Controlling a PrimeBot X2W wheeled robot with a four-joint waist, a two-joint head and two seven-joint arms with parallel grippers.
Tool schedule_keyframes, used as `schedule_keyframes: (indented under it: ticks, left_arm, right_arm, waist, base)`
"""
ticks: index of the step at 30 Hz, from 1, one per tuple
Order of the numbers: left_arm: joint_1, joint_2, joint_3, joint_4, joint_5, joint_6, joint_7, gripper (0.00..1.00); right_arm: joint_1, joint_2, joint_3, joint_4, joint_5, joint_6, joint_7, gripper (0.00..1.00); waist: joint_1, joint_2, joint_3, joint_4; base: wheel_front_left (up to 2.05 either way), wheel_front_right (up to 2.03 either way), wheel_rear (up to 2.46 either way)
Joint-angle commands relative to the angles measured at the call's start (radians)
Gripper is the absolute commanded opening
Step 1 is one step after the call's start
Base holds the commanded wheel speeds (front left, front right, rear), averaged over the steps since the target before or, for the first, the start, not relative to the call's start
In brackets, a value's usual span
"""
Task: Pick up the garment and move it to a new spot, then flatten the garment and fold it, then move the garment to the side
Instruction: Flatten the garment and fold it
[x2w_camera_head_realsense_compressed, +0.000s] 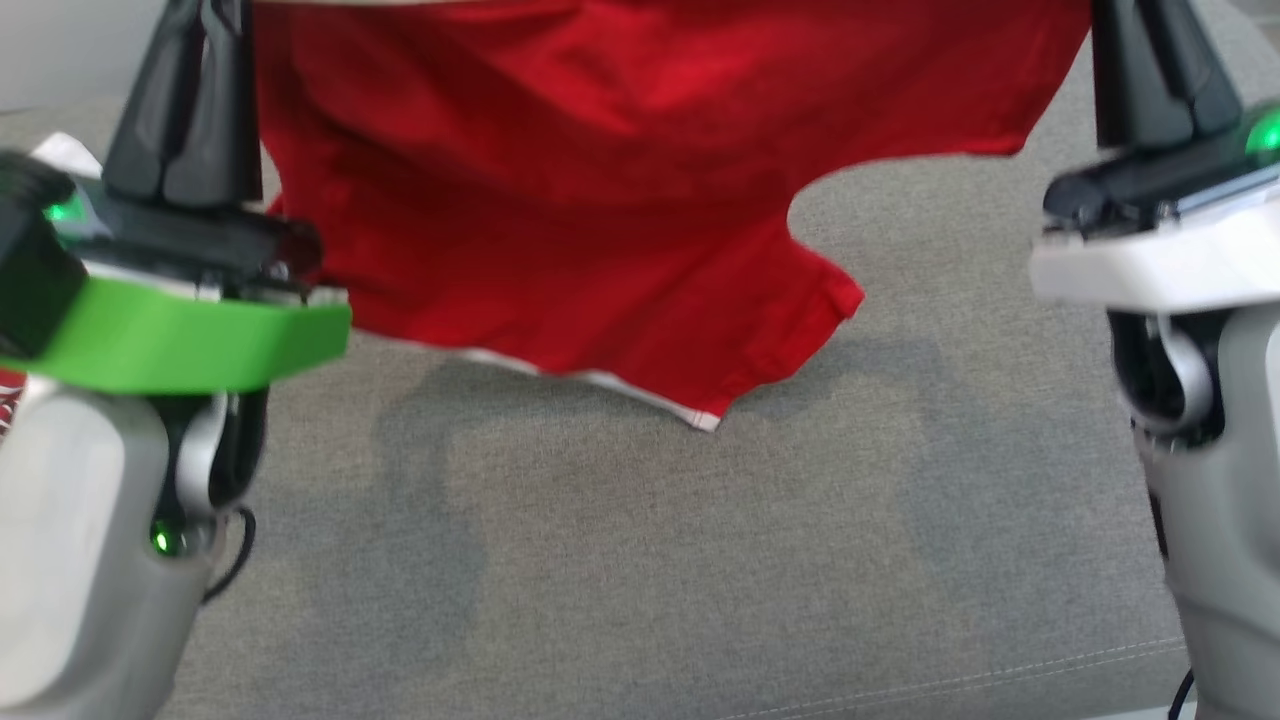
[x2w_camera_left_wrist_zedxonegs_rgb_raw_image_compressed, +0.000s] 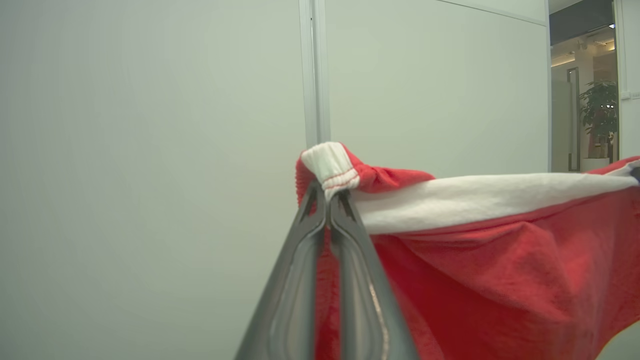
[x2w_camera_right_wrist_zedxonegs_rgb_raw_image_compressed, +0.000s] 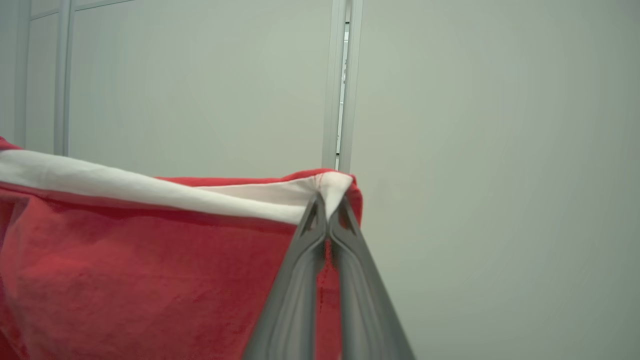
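Note:
The garment (x2w_camera_head_realsense_compressed: 600, 200) is red with white trim and hangs in the air, stretched between both grippers above a grey couch seat. Its lower edge with a sleeve dangles just over the fabric. My left gripper (x2w_camera_left_wrist_zedxonegs_rgb_raw_image_compressed: 327, 192) is shut on one white-banded corner of the garment (x2w_camera_left_wrist_zedxonegs_rgb_raw_image_compressed: 500, 260). My right gripper (x2w_camera_right_wrist_zedxonegs_rgb_raw_image_compressed: 327, 205) is shut on the other white-edged corner of the garment (x2w_camera_right_wrist_zedxonegs_rgb_raw_image_compressed: 150, 270). In the head view the left gripper's fingers (x2w_camera_head_realsense_compressed: 190, 110) rise at the upper left and the right gripper's fingers (x2w_camera_head_realsense_compressed: 1150, 80) at the upper right, their tips cut off by the top edge.
The grey couch cushion (x2w_camera_head_realsense_compressed: 700, 560) spreads below the garment, with a seam near the front edge. A pale wall with a vertical metal strip (x2w_camera_left_wrist_zedxonegs_rgb_raw_image_compressed: 315, 70) stands behind. A doorway with a potted plant (x2w_camera_left_wrist_zedxonegs_rgb_raw_image_compressed: 600, 115) opens at the far right.

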Motion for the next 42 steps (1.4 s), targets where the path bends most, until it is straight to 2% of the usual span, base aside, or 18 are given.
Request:
schedule_keyframes:
  ticks: [1, 7, 10, 11, 18, 23, 27, 32, 36, 42]
  left_arm:
    - [-0.060, -0.007, 0.004, 0.036, -0.007, -0.020, -0.014, 0.00]
    - [-0.294, -0.051, 0.001, 0.247, -0.036, -0.121, -0.074, 0.00]
    - [-0.426, -0.079, -0.007, 0.392, -0.032, -0.167, -0.105, 0.00]
    - [-0.426, -0.079, -0.007, 0.392, -0.032, -0.167, -0.105, 0.00]
    - [-0.670, -0.144, 0.013, 0.725, -0.018, -0.229, -0.177, 0.00]
    - [-0.737, -0.190, 0.034, 0.916, -0.029, -0.258, -0.191, 0.00]
    - [-0.706, -0.224, 0.061, 1.001, -0.039, -0.279, -0.192, 0.00]
    - [-0.573, -0.268, 0.110, 1.026, -0.029, -0.294, -0.192, 0.00]
    - [-0.419, -0.303, 0.154, 1.010, -0.002, -0.298, -0.192, 0.00]
    - [-0.176, -0.340, 0.207, 0.909, 0.049, -0.304, -0.192, 0.00]
  right_arm:
    - [-0.068, -0.013, 0.010, 0.035, 0.009, 0.000, -0.011, 0.00]
    - [-0.360, -0.041, 0.078, 0.225, 0.034, 0.000, -0.048, 0.00]
    - [-0.512, -0.027, 0.110, 0.354, 0.039, 0.000, -0.076, 0.00]
    - [-0.512, -0.027, 0.110, 0.354, 0.039, 0.000, -0.076, 0.00]
    - [-0.812, 0.047, 0.154, 0.699, 0.038, 0.000, -0.180, 0.00]
    - [-0.901, 0.099, 0.140, 0.839, 0.041, 0.000, -0.195, 0.00]
    - [-0.867, 0.123, 0.146, 0.886, 0.065, 0.000, -0.195, 0.00]
    - [-0.726, 0.131, 0.160, 0.893, 0.121, 0.000, -0.195, 0.00]
    - [-0.532, 0.130, 0.151, 0.829, 0.177, 0.000, -0.196, 0.00]
    - [-0.204, 0.134, 0.124, 0.705, 0.228, 0.000, -0.196, 0.00]
  waist:
    - [0.0000, -0.0001, 0.047, 0.002]
    - [0.0000, -0.0001, 0.131, 0.024]
    - [0.0000, -0.0001, 0.169, 0.032]
    - [0.0000, -0.0001, 0.169, 0.032]
    - [0.0000, -0.0001, 0.219, 0.028]
    - [0.0000, -0.0001, 0.241, 0.025]
    - [0.0000, -0.0001, 0.263, 0.027]
    - [0.0000, -0.0001, 0.272, 0.035]
    - [0.0000, -0.0001, 0.260, 0.040]
    - [0.0000, -0.0001, 0.219, 0.043]
  base:
    - [0.00, 0.00, 0.00]
    - [0.00, 0.00, 0.00]
    - [0.00, 0.00, 0.00]
    - [0.00, 0.00, 0.00]
    - [0.00, 0.00, 0.00]
    - [0.00, 0.00, 0.00]
    - [0.00, 0.00, 0.00]
    - [0.00, 0.00, 0.00]
    - [0.00, 0.00, 0.00]
    - [0.00, 0.00, 0.00]
